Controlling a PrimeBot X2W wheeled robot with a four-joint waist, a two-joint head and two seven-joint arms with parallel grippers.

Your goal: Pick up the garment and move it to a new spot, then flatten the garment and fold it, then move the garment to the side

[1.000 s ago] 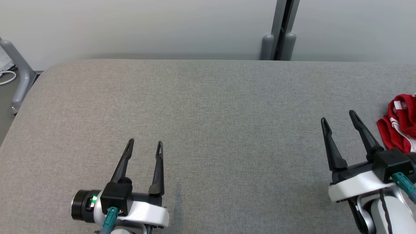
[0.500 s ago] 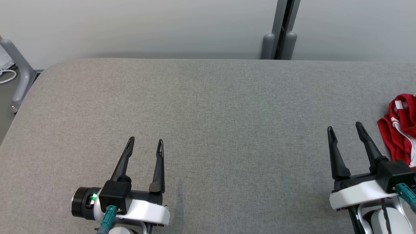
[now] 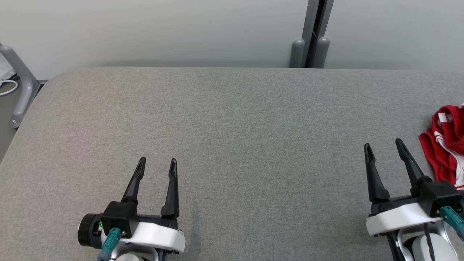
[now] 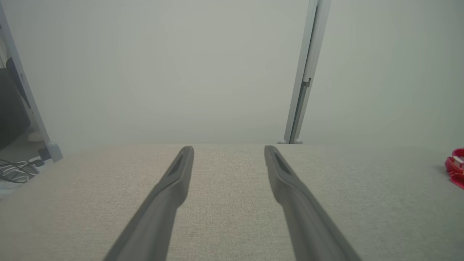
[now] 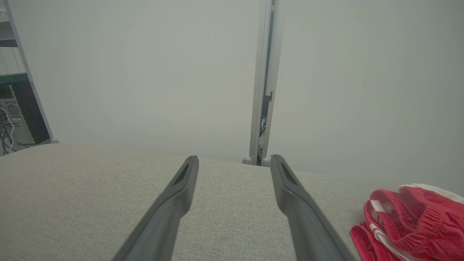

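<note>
Left gripper spread, holding nothing, over the near left of the table. Right gripper spread too, holding nothing, over the near right. Garment, red with white trim, lies crumpled on the table at the right edge of the head view, just beside the right gripper, apart from it. Grey post stands against the wall past the far table edge.

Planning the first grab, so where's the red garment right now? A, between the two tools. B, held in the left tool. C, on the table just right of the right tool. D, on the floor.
C: the red garment lies bunched on the grey table beside the open right tool.
</note>
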